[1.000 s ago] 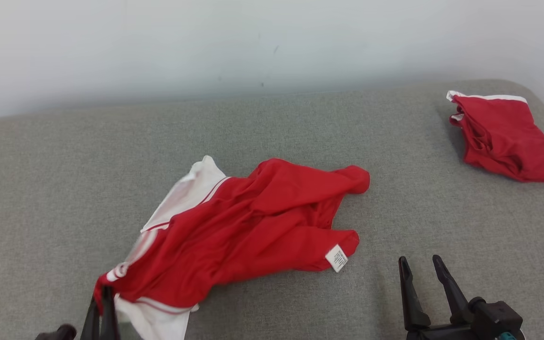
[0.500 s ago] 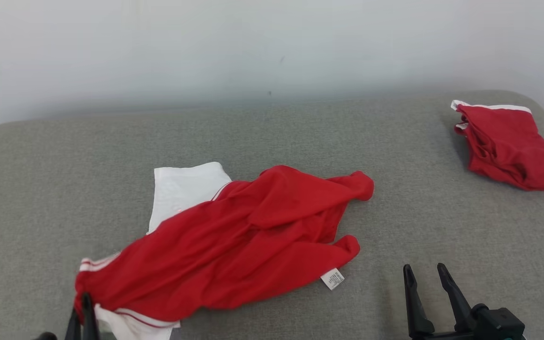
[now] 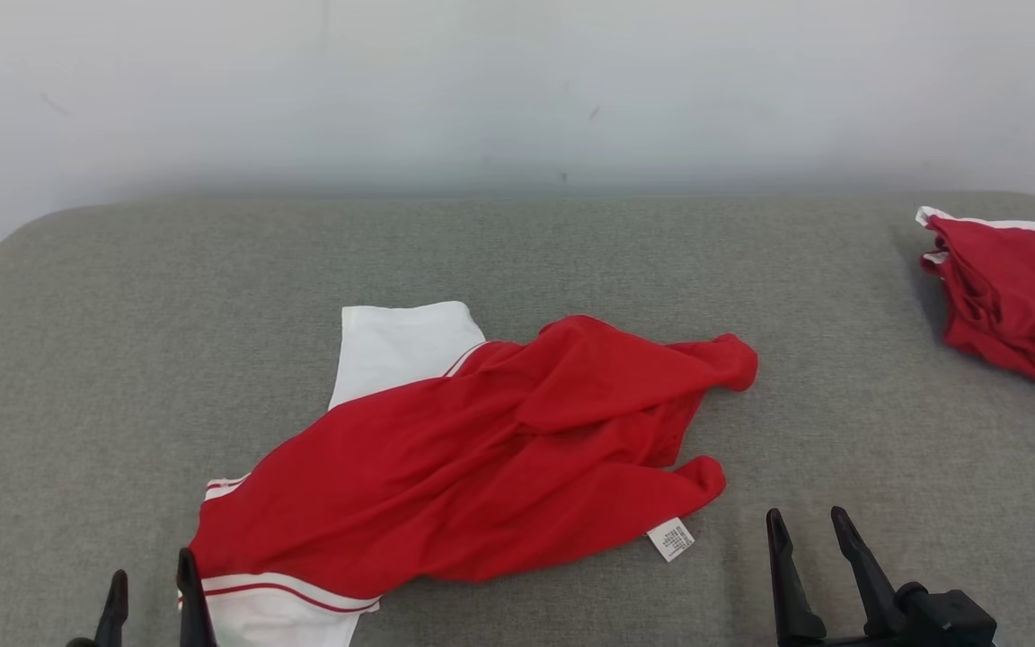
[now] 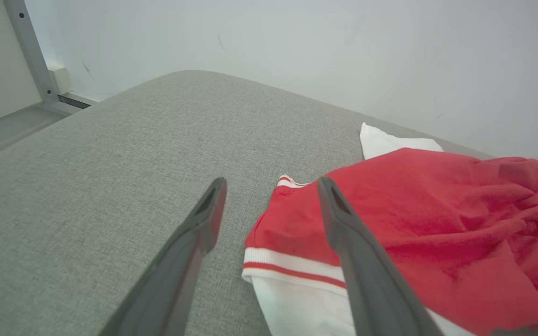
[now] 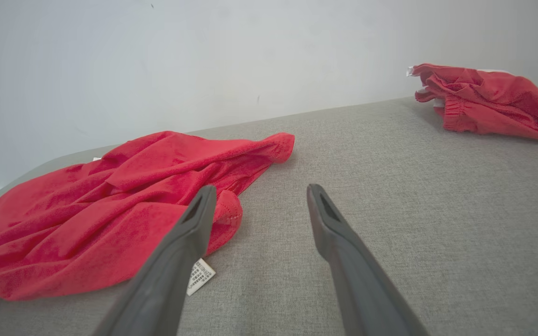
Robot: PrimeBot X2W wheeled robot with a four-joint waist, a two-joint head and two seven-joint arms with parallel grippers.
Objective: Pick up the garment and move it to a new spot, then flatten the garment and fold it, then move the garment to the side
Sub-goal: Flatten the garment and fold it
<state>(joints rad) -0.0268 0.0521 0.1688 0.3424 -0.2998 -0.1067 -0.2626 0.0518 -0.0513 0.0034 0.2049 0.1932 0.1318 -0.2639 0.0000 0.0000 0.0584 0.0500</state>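
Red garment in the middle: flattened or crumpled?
Crumpled. The garment lies bunched in diagonal ridges, its white panel flat, its care label showing; not folded.

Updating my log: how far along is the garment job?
Not done yet: the garment lies on the grey surface, held by nothing. In hand: left gripper open at its striped hem; right gripper open, apart. Left: flattening its rumples, folding, moving aside.

The head view's right edge is cutting off the far red garment point(image 3: 1021, 296), the bottom edge is clipping the red-and-white garment point(image 3: 482, 449), and the care label point(image 3: 671, 539) is showing print too small to read
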